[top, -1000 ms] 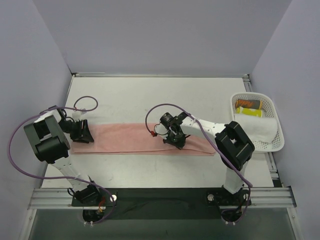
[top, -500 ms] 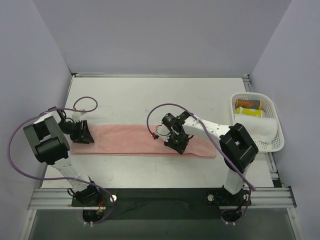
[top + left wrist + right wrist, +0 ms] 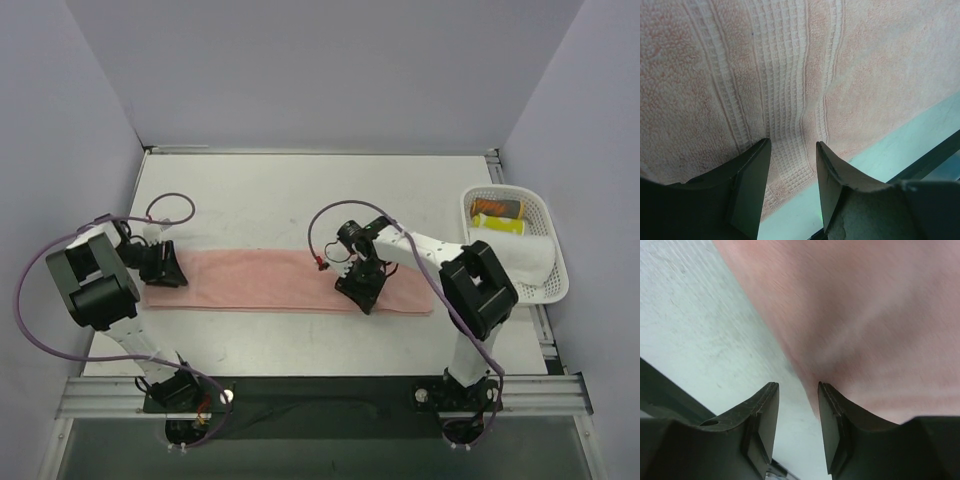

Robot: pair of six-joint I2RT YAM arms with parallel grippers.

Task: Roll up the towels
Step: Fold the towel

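Salmon-pink towel is lying unrolled and flat across the middle of the table, long axis running left to right, with no rolled portion showing at either end. Left gripper is sitting at the towel's left end. In the left wrist view its fingers are standing apart with the tips pressing down onto the cloth, on or just beside the woven band. A shallow pucker in the terry is running up from the gap, but no cloth is being pinched between the jaws, so I am noting this hand as open and bearing on the towel. Right gripper is positioned over the towel's near long edge, right of the towel's middle and short of its right end. The right wrist view is motion-blurred. Its fingers are parted by a narrow gap, and the towel's edge is running diagonally down to that gap, with bare table to the left of it. Nothing is showing clamped, so I am noting this hand as open as well. White towel is lying in the white mesh basket at the far right edge of the table, well apart from both grippers. It is sharing the basket with an orange-brown item and a yellow item that are too small to identify.
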